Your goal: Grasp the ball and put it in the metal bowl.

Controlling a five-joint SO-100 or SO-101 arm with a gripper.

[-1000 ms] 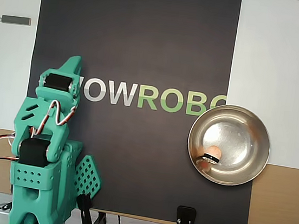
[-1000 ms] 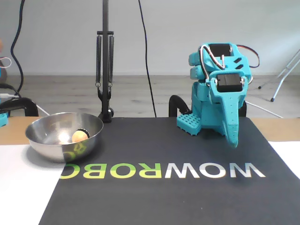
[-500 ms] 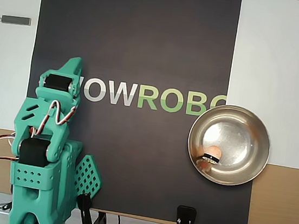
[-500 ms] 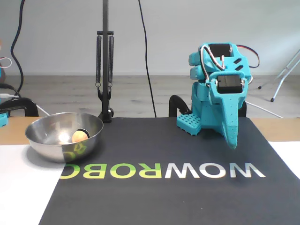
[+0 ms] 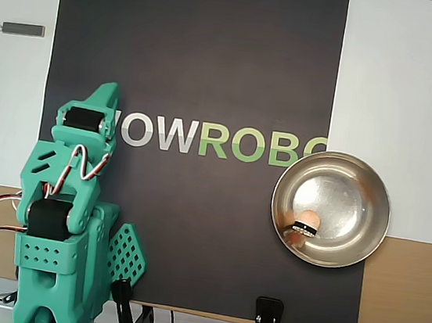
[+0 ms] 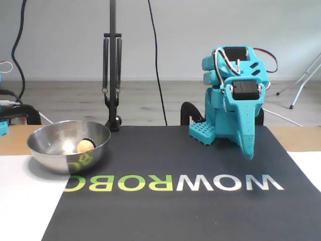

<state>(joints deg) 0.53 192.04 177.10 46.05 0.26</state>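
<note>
Black WOWROBO mat (image 5: pixel 212 66) covers the table, teal arm (image 6: pixel 233 95) folded at its base. Metal bowl (image 5: pixel 370 188) already holds the ball (image 5: pixel 309 218), so looks done, nothing left to grab. Gripper (image 6: pixel 248 153) tips together, I think.

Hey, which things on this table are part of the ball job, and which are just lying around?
Job: ball, already inside the metal bowl; gripper, folded back by the arm's base.

Lying about: black mat, grey bar, black clamp stand.
</note>
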